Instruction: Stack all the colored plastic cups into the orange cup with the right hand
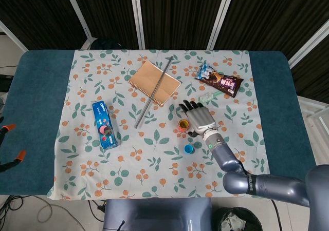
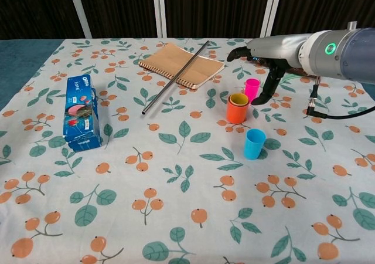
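Yellow plastic cup nested in orange plastic cup, mid-surface. Pink plastic cup upright just behind, blue plastic cup upright near front. Right robot hand hovers above pink cup, fingers spread, holding nothing. Left robot hand partly in frame at the head view's left edge.

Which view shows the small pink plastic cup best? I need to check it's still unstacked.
The chest view: the small pink plastic cup stands alone, upright, behind the orange plastic cup. In the head view the right hand hides it.
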`<state>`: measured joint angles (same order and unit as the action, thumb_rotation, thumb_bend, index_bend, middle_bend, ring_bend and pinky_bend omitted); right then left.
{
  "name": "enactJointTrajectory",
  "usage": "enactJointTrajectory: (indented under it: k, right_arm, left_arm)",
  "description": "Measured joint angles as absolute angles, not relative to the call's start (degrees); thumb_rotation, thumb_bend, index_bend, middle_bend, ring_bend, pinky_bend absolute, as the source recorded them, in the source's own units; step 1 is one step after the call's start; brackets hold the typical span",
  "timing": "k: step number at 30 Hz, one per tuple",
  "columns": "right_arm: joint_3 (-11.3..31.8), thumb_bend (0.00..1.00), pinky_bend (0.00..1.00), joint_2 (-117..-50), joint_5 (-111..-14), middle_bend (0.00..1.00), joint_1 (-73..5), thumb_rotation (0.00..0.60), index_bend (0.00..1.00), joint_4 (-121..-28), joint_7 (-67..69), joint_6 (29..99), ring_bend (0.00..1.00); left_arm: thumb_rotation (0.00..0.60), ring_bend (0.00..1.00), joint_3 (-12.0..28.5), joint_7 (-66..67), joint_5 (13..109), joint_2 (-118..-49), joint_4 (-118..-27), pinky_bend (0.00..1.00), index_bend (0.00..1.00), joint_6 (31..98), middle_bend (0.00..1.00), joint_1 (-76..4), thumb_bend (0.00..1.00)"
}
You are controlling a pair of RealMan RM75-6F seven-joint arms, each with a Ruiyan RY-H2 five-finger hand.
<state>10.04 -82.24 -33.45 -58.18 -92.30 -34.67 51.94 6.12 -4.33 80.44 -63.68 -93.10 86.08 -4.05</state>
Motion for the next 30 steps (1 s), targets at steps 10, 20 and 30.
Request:
enactJointTrajectory:
  k: [10,20,30]
  right_arm:
    - [8.17,0.3,0.16,-78.05,-38.39,0.0,-56.0,0.6,0.34,-101.03,-34.76,55.89,0.09]
    - [2.73,0.33,0.17,-80.03,-55.41,0.0,-48.48,0.6,0.4,-102.94,-28.09,61.28,0.09]
    - [1.34,0.35,0.17,-85.11,-59.39,0.0,-45.61,0.6,0.4,-97.25,-26.51,61.98,0.1]
  left_arm:
    - [0.6,0.0,6.06,-4.1,80.51,-63.71,-93.28,0.0,0.21,86.19,0.01,-3.99,0.24]
    - [0.6,0.0,5.96,-3.84,80.63,-63.8,-93.39,0.0,0.21,86.29,0.01,-3.94,0.24]
    - [0.6,0.0,6.11,-4.14,80.44,-63.74,-93.22,0.0,0.21,86.11,0.01,-4.03,0.24]
